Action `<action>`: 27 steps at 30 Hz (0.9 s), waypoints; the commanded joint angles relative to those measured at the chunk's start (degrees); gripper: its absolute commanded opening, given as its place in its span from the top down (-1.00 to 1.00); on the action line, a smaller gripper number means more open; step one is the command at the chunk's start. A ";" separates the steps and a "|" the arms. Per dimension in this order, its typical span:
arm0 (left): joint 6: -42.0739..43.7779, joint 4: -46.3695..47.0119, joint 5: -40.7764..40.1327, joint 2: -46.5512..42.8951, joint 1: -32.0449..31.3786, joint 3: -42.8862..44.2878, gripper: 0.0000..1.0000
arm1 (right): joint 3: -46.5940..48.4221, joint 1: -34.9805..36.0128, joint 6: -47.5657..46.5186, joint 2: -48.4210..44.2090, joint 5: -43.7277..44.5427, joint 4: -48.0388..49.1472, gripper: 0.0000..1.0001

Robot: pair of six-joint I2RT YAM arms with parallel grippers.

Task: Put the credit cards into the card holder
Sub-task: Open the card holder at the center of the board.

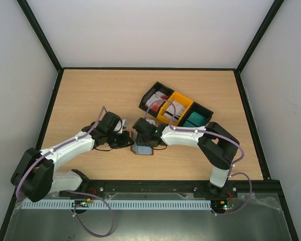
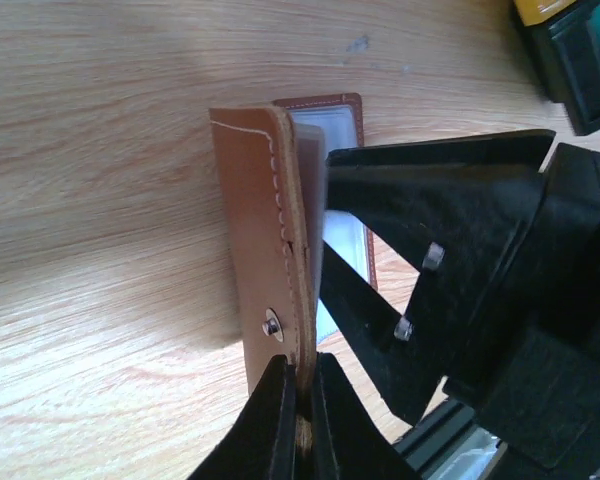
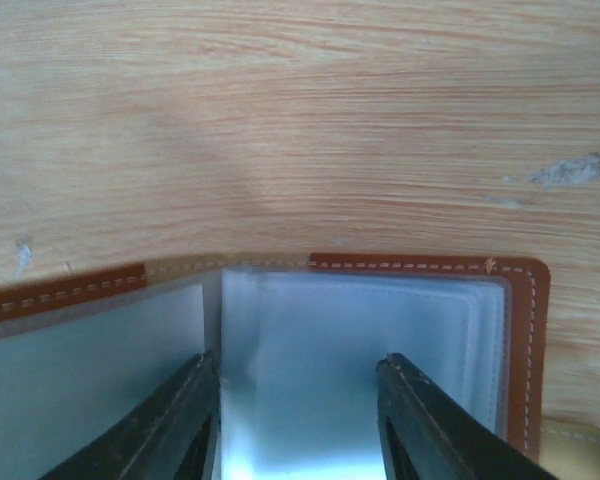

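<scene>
The brown leather card holder point(image 1: 142, 149) lies open on the table in front of the arms, its pale inner pockets facing up. My left gripper point(image 1: 127, 140) is shut on one leather flap point(image 2: 255, 230) and holds it upright on edge, as the left wrist view shows point(image 2: 302, 400). My right gripper point(image 1: 143, 137) is open, its fingers spread and pointing down over the flat half's pale pocket point(image 3: 298, 372), with the brown stitched border point(image 3: 525, 340) beyond. The credit cards sit in the bin tray: red-and-white point(image 1: 155, 102), white/grey point(image 1: 174, 109), teal point(image 1: 195, 119). No card is in either gripper.
The black-and-yellow three-compartment bin tray point(image 1: 182, 98) stands slanted behind and right of the holder; its corner shows in the left wrist view point(image 2: 570, 60). The two grippers are close together over the holder. Black frame walls bound the wooden table point(image 1: 90, 95).
</scene>
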 commanded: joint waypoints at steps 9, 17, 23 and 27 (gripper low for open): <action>-0.22 13.54 8.73 2.05 7.26 -7.65 0.95 | 6.39 1.25 -7.28 3.03 2.99 -12.63 -0.20; 1.90 10.04 5.23 1.42 9.68 -12.12 0.70 | 15.10 5.13 -6.95 12.35 7.94 -19.12 -0.31; -1.87 5.72 -2.72 -0.35 9.62 -12.43 0.57 | 14.11 6.05 -4.15 13.30 14.34 -22.73 -0.36; -2.49 5.27 -4.63 -0.10 9.64 -12.55 0.54 | 13.87 6.05 -1.53 10.43 21.07 -26.20 -0.47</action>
